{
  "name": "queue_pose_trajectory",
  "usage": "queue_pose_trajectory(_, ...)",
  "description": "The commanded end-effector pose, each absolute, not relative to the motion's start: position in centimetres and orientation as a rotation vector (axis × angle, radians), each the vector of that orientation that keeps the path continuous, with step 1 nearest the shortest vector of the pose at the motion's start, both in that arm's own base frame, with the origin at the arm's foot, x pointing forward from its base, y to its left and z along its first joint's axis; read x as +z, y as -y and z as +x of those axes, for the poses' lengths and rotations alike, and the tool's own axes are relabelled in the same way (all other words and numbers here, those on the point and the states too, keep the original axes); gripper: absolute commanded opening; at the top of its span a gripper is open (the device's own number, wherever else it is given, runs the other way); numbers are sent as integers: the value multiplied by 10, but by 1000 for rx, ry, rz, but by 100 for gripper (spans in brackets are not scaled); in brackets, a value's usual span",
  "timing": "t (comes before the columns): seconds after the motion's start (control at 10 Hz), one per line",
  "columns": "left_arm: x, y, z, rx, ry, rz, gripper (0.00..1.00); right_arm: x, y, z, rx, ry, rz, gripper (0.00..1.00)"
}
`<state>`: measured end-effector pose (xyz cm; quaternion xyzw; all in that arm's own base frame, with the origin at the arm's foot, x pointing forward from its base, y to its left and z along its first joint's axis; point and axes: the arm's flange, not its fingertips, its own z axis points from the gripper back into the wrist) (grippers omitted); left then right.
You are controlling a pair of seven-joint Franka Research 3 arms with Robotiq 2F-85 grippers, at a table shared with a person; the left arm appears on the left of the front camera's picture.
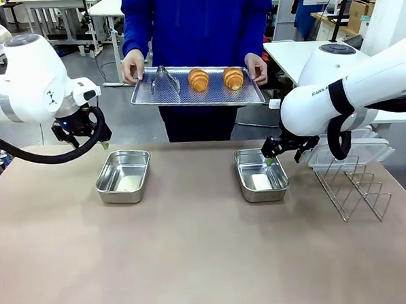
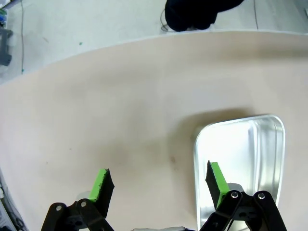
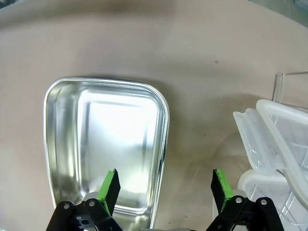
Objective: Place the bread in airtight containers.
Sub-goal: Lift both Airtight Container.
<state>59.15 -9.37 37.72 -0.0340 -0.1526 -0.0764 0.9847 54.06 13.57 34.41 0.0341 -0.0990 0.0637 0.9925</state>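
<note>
Right claw (image 3: 163, 185) hovers over tin (image 3: 86, 120) rim; front view catches croissants (image 1: 198, 79).

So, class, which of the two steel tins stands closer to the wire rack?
The tin on the robot's right, beside the wire rack; the other tin lies well apart, toward the robot's left.

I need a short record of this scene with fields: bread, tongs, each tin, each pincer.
Croissants: two, on the perforated tray the person holds
Tongs: on that tray
Left tin: empty, uncovered, on the table
Right tin: empty, uncovered, on the table
Left pincer: open, over left tin's edge
Right pincer: open, over right tin's edge
</note>
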Motion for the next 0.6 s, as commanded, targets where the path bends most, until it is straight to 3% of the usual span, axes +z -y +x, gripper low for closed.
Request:
queue_pose_trajectory(0.0, 360, 112, 581, -164, 225, -90, 100, 344, -134, 546, 135, 181, 69, 100)
queue_pose_trajectory(0.5, 320, 122, 590, -117, 196, -48, 100, 328, -132, 546, 145, 151, 94, 100)
